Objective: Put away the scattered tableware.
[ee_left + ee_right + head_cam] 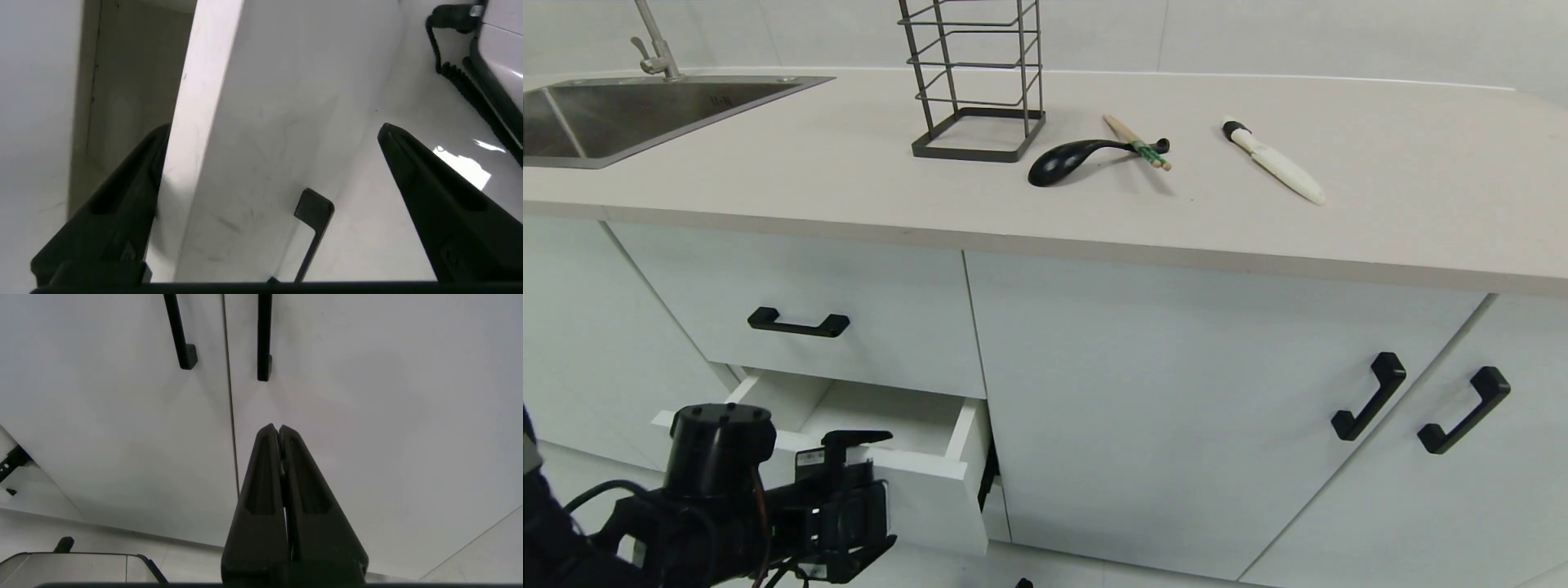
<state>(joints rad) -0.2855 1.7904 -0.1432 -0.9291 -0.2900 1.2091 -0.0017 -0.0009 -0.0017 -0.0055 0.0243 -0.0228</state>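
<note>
The table bears everything to be stowed. Below it the drawer is pulled only partly out. Its front is straddled, not clamped, by the wide-spread left tool, so it could be bumped shut. The right tool is pressed closed. Knife, spoon and chopsticks lie untouched.

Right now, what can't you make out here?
Drawer floor's near part: head view, hidden behind its own front panel; contents unknown.
Wire rack top: cut off by the head view's upper edge.
Drawer handle: left wrist view, lower end cut by the bottom edge.
Chopsticks count: head view, too small, crossing the spoon.
</note>
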